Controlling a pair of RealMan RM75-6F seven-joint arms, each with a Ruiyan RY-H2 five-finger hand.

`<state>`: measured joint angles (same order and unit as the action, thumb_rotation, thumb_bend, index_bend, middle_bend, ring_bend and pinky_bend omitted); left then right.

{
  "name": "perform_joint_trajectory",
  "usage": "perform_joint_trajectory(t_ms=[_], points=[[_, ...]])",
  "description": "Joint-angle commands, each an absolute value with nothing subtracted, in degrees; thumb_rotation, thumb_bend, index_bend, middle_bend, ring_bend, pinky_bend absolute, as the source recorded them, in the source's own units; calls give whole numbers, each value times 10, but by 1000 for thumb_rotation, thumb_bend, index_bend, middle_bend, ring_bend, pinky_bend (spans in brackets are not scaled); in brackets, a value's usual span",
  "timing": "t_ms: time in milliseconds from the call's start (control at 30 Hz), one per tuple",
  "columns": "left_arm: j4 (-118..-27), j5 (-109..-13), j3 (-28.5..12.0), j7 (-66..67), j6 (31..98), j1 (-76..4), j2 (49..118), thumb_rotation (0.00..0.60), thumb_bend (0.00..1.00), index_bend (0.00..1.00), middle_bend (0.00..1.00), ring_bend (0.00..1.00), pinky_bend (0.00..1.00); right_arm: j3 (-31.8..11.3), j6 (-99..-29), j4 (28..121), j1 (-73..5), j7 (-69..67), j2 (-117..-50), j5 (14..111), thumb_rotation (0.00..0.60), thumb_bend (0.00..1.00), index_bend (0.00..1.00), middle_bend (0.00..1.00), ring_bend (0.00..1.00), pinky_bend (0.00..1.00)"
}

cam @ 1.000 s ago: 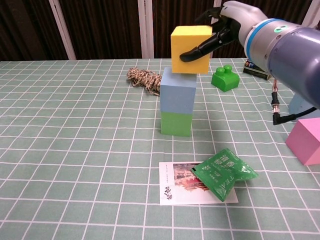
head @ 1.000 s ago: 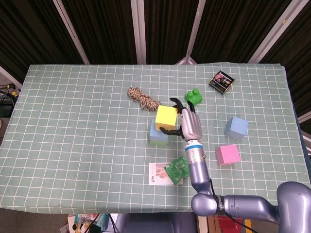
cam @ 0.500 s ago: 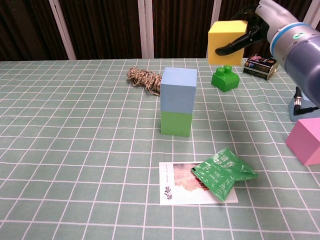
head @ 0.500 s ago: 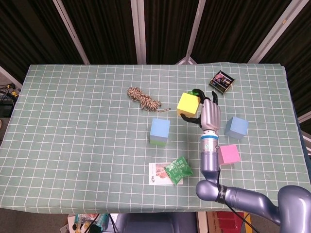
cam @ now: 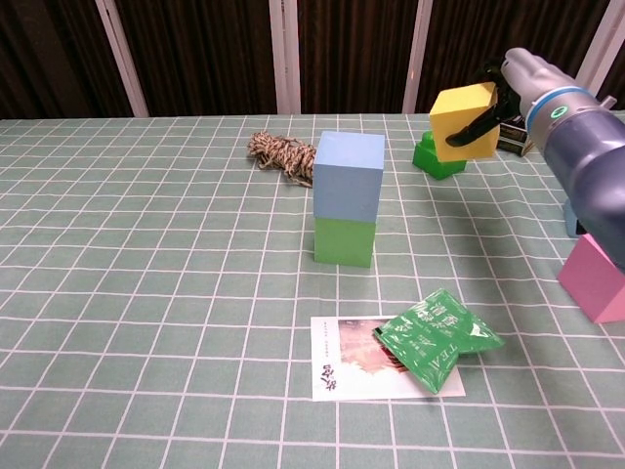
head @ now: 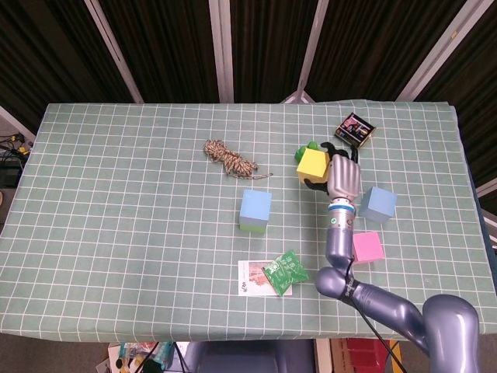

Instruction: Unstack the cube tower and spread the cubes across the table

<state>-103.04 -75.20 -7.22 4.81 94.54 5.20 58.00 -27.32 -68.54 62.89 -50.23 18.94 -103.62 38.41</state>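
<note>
The pink cube is sitting at the near right of the table, with a green snack packet lying on a printed card at near centre. The remaining tower is standing at centre: a light blue cube is resting squarely on a green cube. A second light blue cube is sitting alone to the right.

The right hand is gripping the yellow cube, fingers wrapped over its right and front faces. The cube is solid yellow, tilted, and held above the cloth just in front of the green toy brick. Compared with half a second ago, the cube is sitting lower and further right, now overlapping the brick in the chest view.

Farther back, a coil of twine is lying left of centre, and a small dark box is lying at far right. The left hand is appearing in neither view.
</note>
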Motion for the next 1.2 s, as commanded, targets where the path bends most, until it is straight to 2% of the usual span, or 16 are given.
perform_joint_trajectory(t_ms=[33, 167, 333, 500, 600, 633, 700, 967, 1200], points=[[-1030, -744, -76, 60, 938, 45, 585, 600, 170, 200, 0, 0, 0, -262, -651, 586, -517, 216, -1046, 391, 600, 148, 185, 8, 2, 0], [-1030, -733, -81, 80, 927, 35, 591, 600, 169, 200, 0, 0, 0, -257, -631, 596, -516, 217, -1035, 406, 600, 148, 94, 0, 0, 0], [-1032, -733, -78, 86, 923, 33, 591, 600, 169, 200, 0, 0, 0, -252, -636, 681, -496, 230, -993, 417, 600, 147, 64, 0, 0, 0], [-1033, -736, -77, 73, 928, 38, 587, 600, 169, 200, 0, 0, 0, -253, -651, 852, -460, 256, -915, 403, 600, 148, 63, 0, 0, 0], [-1033, -735, -77, 68, 927, 38, 585, 600, 169, 200, 0, 0, 0, -254, -643, 997, -423, 238, -842, 396, 600, 148, 63, 0, 0, 0], [-1033, -739, -75, 67, 925, 38, 584, 600, 169, 200, 0, 0, 0, -246, -635, 1082, -397, 224, -796, 403, 600, 147, 63, 0, 0, 0], [-1034, -742, -73, 66, 926, 38, 583, 600, 170, 200, 0, 0, 0, -228, -627, 1146, -374, 226, -741, 417, 600, 148, 63, 0, 0, 0], [-1034, -749, -69, 59, 933, 43, 581, 600, 169, 200, 0, 0, 0, -182, -601, 1204, -362, 231, -672, 440, 600, 148, 46, 0, 0, 0], [-1033, -749, -69, 58, 935, 44, 582, 600, 169, 201, 0, 0, 0, -166, -596, 1224, -375, 233, -669, 447, 600, 148, 29, 0, 0, 0]])
